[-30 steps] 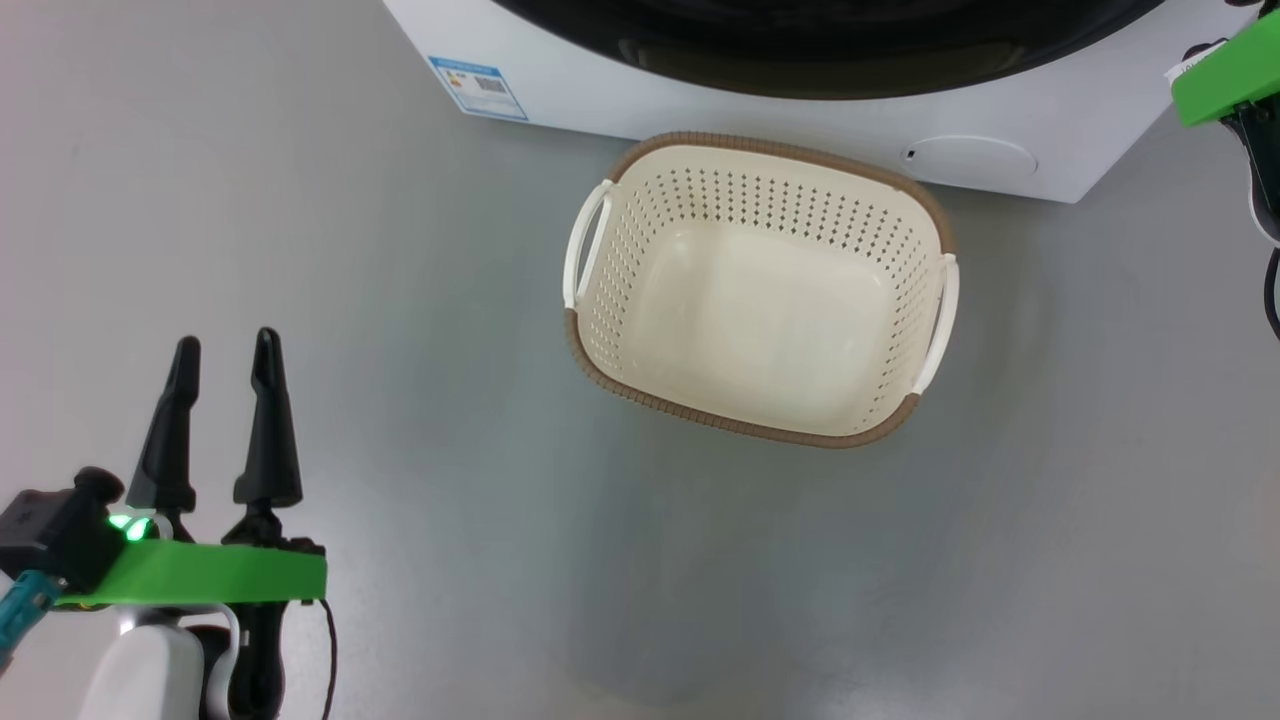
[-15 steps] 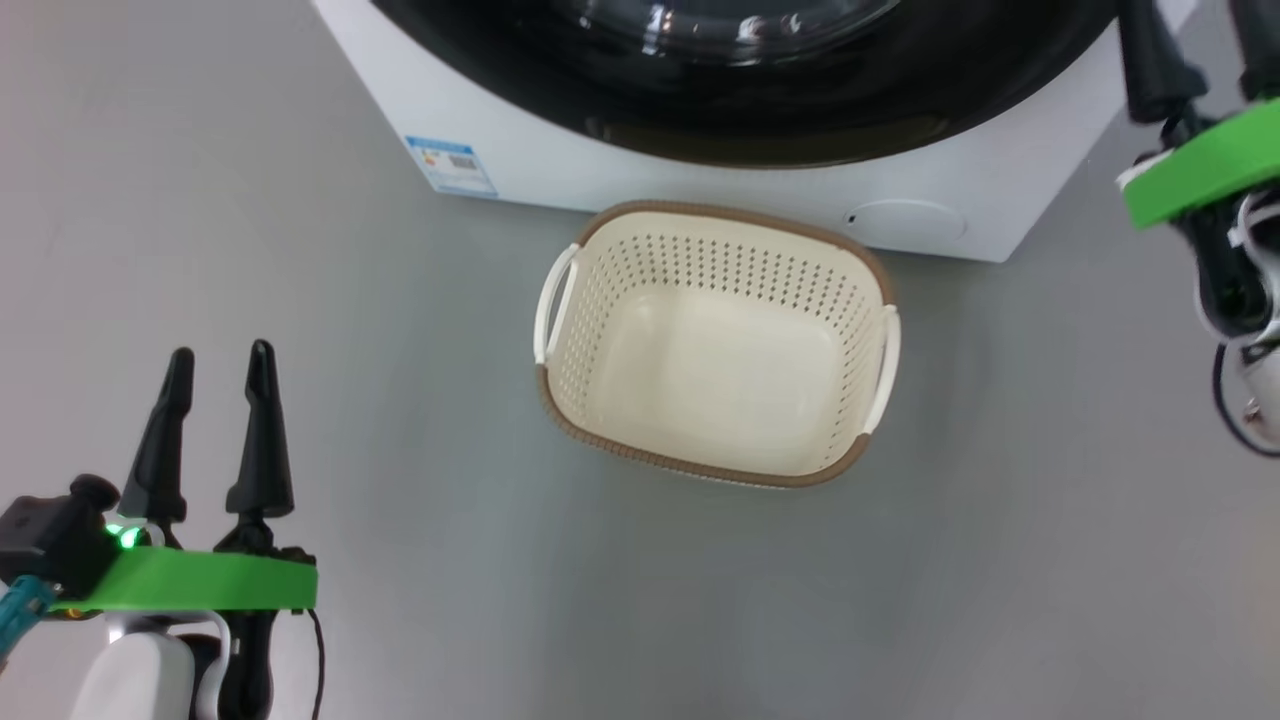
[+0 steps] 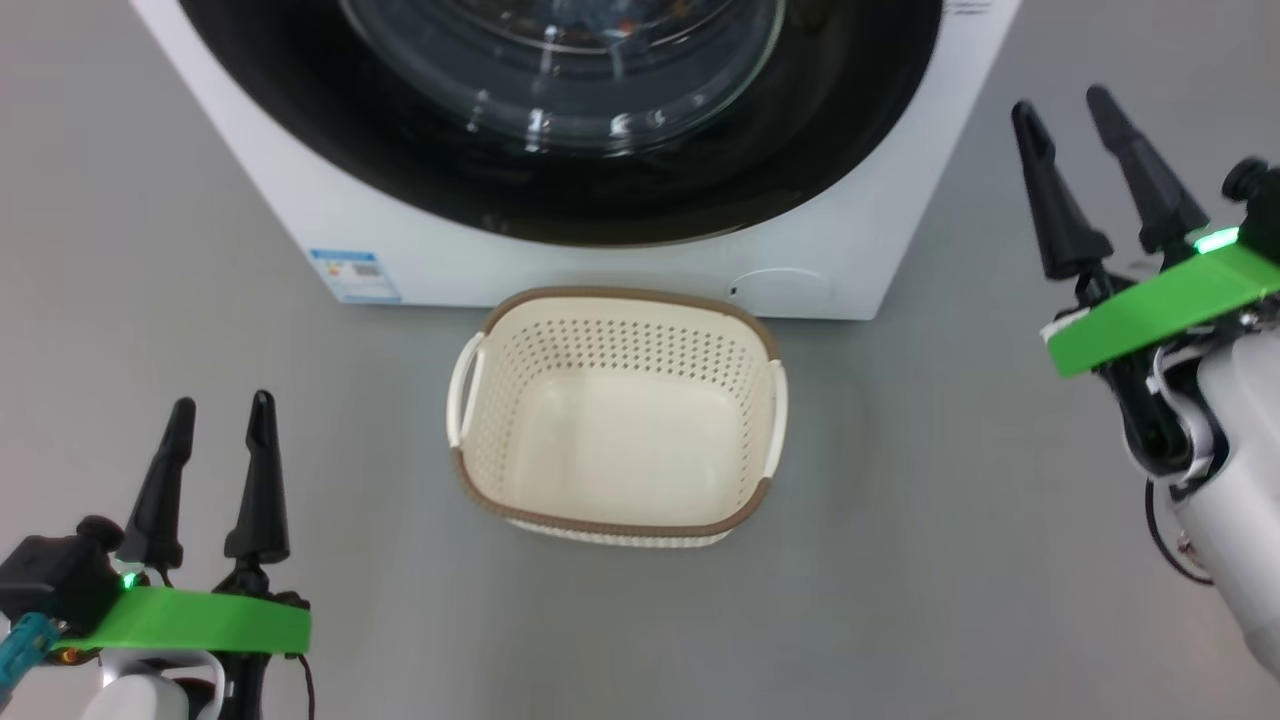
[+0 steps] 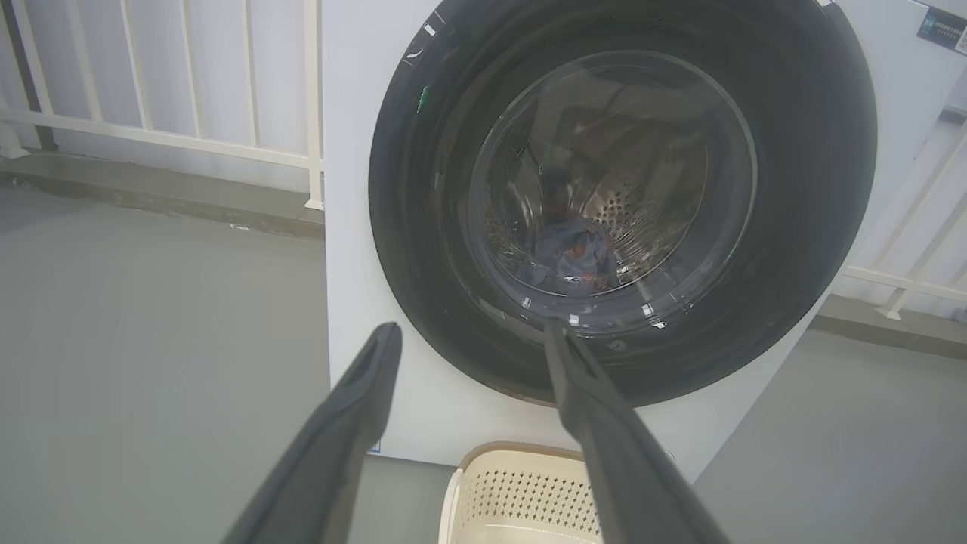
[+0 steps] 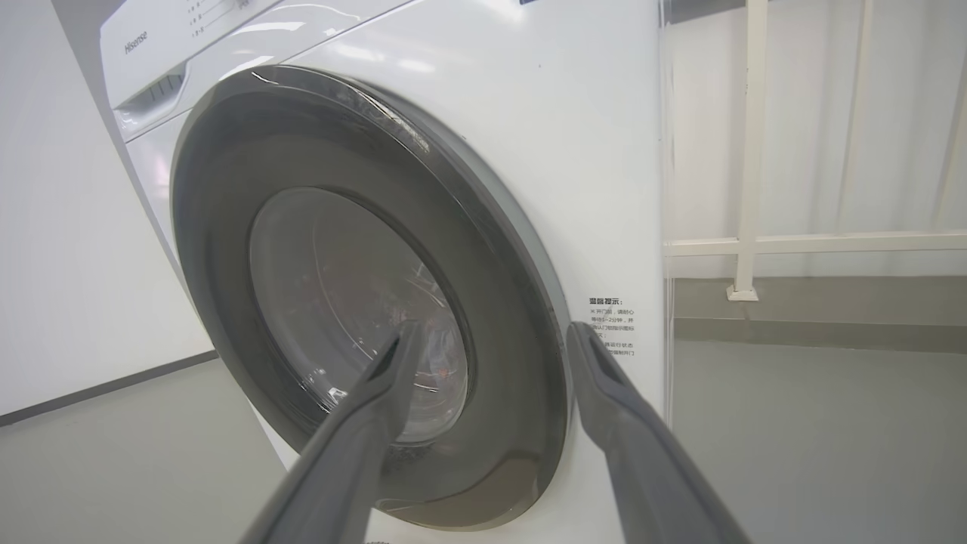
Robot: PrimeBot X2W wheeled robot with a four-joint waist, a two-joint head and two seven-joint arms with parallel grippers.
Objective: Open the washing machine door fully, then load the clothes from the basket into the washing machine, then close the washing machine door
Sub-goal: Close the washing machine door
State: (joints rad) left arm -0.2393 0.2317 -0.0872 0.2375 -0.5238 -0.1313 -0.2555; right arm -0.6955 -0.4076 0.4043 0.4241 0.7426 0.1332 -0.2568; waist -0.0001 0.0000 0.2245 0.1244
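We find the basket (image 3: 610, 525) on the floor (image 3: 900, 600), just before the washer (image 3: 300, 200) and below its door (image 3: 400, 150), which sits flush against the front. The clothes (image 4: 570, 253) lie in the drum (image 4: 642, 204), behind the door. The left gripper (image 3: 222, 401) stands left of the basket, the right gripper (image 3: 1058, 100) right of the washer; a railing (image 4: 189, 143) runs behind.

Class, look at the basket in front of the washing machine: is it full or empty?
Empty: the basket has a bare cream floor, nothing in it.
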